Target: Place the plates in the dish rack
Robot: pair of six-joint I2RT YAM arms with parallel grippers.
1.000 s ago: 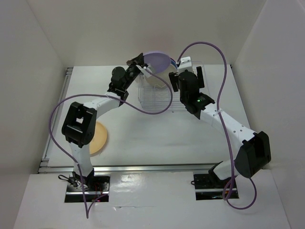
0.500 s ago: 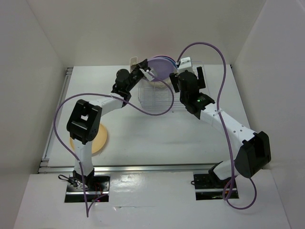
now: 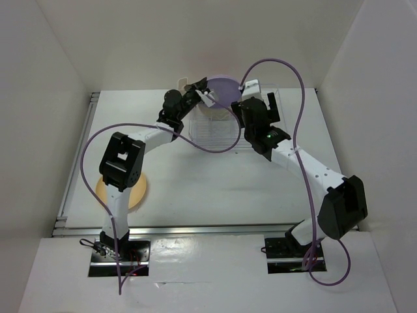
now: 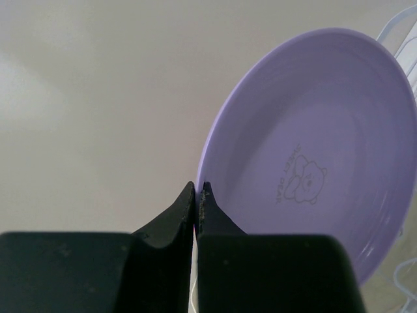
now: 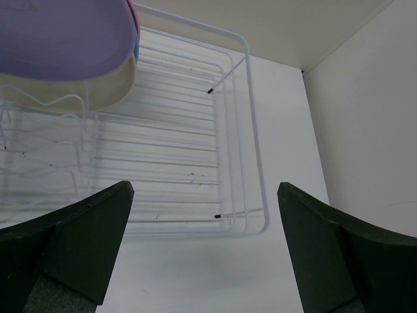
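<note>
**Purple plate over rack, slotting step**

Left claw [image 4: 195, 189] is pinched shut on the rim of the purple plate [image 4: 313, 163], held upright over the far end of the dish rack [image 5: 241, 130]. Right claw [image 5: 202, 195] gapes wide and empty above the rack. Advice: lower the plate edge-first between free prongs and release only once seated. Orange-yellow plate [image 3: 139, 189] lies on the bench [image 3: 215, 189], near left.

The purple plate [image 4: 313, 163] stands up on its edge, a bit tilted, at the far end of the dish rack [image 5: 195, 150]. It has a little bear drawn in the middle. Thin edges of a pink plate [image 5: 133, 16] and a blue plate [image 5: 136, 49] peek out behind it. A cream plate [image 5: 104, 91] sits low in the white wire rack. The orange-yellow plate [image 3: 139, 189] lies flat, well apart from the rack.
</note>
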